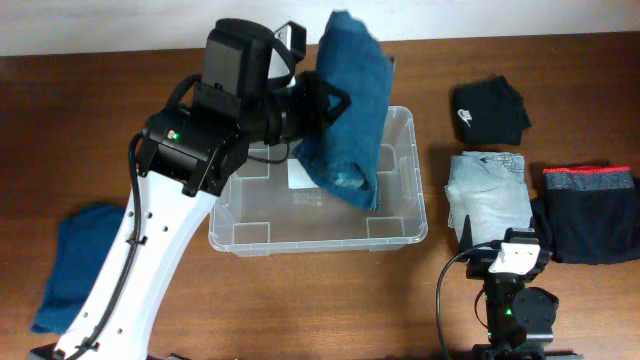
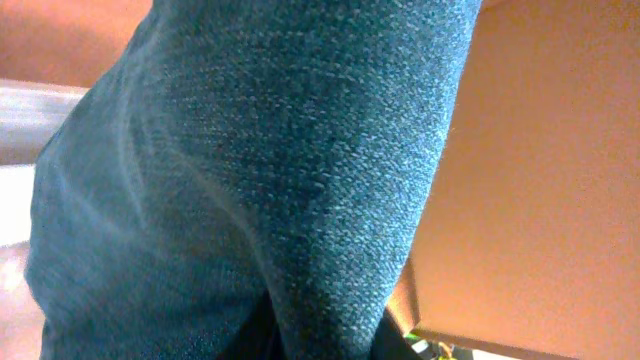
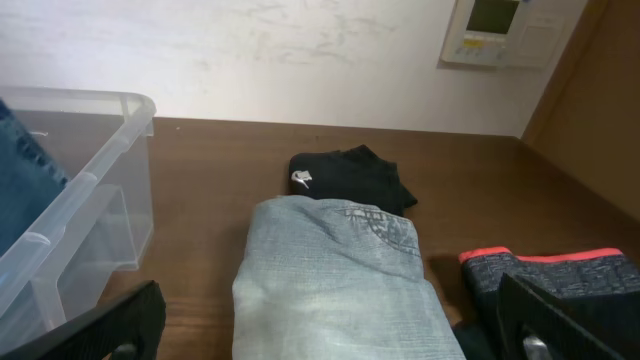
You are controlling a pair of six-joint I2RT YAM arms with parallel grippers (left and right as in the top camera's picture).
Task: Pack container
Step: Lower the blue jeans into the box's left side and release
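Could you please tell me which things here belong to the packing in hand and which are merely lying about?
In hand: container, dark blue jeans held over it by the left gripper.
Lying about for now: light jeans, black top, red-banded black garment, blue cloth, wall panel.

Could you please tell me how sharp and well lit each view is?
Overhead: even light, sharp, faint sheen on the container. Left wrist: blue denim fills the frame, weave sharp, background blurred. Right wrist: sharp on the pale jeans, dark fingers soft at the bottom edge.
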